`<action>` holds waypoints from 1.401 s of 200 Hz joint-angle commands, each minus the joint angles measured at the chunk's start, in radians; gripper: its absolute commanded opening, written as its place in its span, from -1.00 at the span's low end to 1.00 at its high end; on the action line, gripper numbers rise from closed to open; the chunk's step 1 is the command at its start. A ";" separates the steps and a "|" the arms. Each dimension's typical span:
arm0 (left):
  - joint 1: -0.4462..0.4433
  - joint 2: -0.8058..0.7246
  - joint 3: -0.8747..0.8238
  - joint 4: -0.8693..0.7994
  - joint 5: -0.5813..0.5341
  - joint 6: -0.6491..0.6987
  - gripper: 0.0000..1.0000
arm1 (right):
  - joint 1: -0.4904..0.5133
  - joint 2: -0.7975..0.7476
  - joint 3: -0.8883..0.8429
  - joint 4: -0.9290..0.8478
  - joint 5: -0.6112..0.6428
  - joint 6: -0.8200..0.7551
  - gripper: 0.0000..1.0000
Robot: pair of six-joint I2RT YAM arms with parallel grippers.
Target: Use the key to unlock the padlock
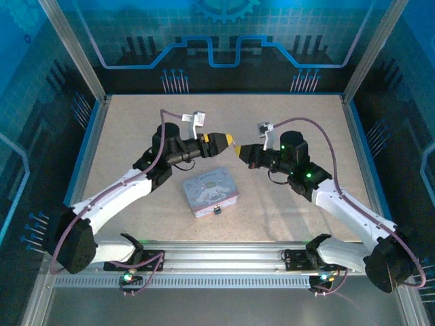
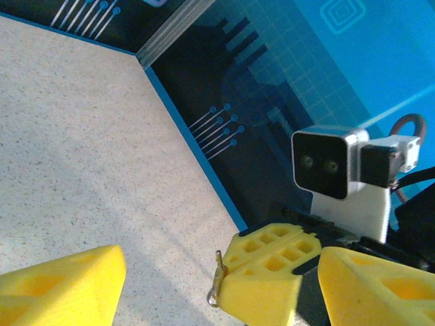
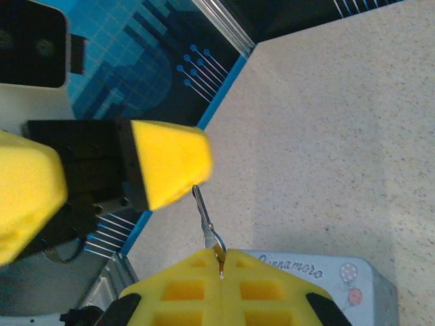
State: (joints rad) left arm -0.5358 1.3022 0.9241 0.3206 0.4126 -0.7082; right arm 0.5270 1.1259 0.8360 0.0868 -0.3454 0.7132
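My right gripper [image 3: 223, 255] is shut on the bow of the key [image 3: 205, 216], a thin silvery key whose blade sticks out ahead of the pads. The blade tip ends just beside one yellow finger [image 3: 166, 161] of my left gripper. In the left wrist view my left gripper [image 2: 221, 288] stands open, with the right gripper's shut fingers [image 2: 272, 268] and the key [image 2: 219, 275] between its own fingers. From above, the left gripper [image 1: 228, 140] and right gripper [image 1: 239, 152] meet tip to tip over the table. The padlock [image 1: 217, 210] is a tiny dark speck at the tin's near edge.
A pastel rectangular tin [image 1: 211, 191] with cartoon print lies flat just in front of both grippers, a little to the left of where they meet. The speckled table [image 1: 136, 122] is ringed by blue walls and a metal rail [image 1: 224, 261] at the near edge.
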 commanded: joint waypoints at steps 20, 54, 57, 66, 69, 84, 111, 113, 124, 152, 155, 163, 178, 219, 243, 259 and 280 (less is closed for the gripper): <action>-0.011 0.024 0.047 0.038 0.033 0.000 0.46 | -0.006 0.015 0.033 0.074 -0.052 0.049 -1.00; -0.013 0.037 0.050 0.044 0.035 -0.009 0.20 | -0.003 0.027 0.038 0.068 -0.073 0.053 -1.00; -0.013 0.037 0.049 0.047 0.036 -0.010 0.17 | -0.003 0.029 0.038 0.067 -0.075 0.054 -1.00; -0.013 0.039 0.048 0.048 0.035 -0.012 0.11 | -0.001 0.032 0.038 0.070 -0.076 0.058 -1.00; -0.013 0.039 0.048 0.048 0.035 -0.012 0.09 | -0.001 0.034 0.038 0.074 -0.078 0.058 -1.00; -0.013 0.044 0.050 0.048 0.037 -0.012 -0.04 | 0.002 0.041 0.038 0.084 -0.081 0.067 -1.00; -0.013 0.044 0.052 0.047 0.040 -0.014 -0.25 | 0.005 0.051 0.038 0.093 -0.091 0.073 -1.00; -0.013 0.045 0.052 0.047 0.039 -0.013 -0.26 | 0.006 0.051 0.038 0.093 -0.092 0.073 -1.00; -0.013 0.045 0.052 0.045 0.038 -0.013 -0.32 | 0.007 0.049 0.038 0.093 -0.091 0.076 -1.00; -0.013 0.046 0.051 0.045 0.039 -0.016 -0.55 | 0.008 0.049 0.038 0.084 -0.098 0.079 -1.00; -0.014 0.047 0.051 0.044 0.039 -0.016 -0.59 | 0.008 0.048 0.038 0.082 -0.099 0.080 -1.00; -0.013 0.045 0.051 0.043 0.038 -0.017 -0.68 | 0.008 0.048 0.038 0.082 -0.099 0.081 -1.00; -0.015 0.043 0.050 0.040 0.037 -0.012 -0.87 | 0.005 0.046 0.038 0.073 -0.099 0.083 -1.00; -0.013 0.025 0.056 0.001 0.018 0.025 -1.00 | -0.031 0.016 0.022 0.049 -0.118 0.064 -0.73; -0.013 0.019 0.072 -0.028 0.020 0.044 -1.00 | -0.075 -0.008 0.000 0.093 -0.179 0.074 -0.50; -0.012 0.017 0.080 -0.038 0.021 0.050 -1.00 | -0.093 -0.018 -0.003 0.123 -0.224 0.067 -0.33; -0.013 0.016 0.084 -0.037 0.021 0.045 -1.00 | -0.100 -0.019 0.013 0.131 -0.262 0.052 -0.14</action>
State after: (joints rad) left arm -0.5415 1.3415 0.9730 0.2947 0.4274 -0.6968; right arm 0.4385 1.1236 0.8417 0.1665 -0.5194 0.7849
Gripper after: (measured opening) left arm 0.066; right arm 0.387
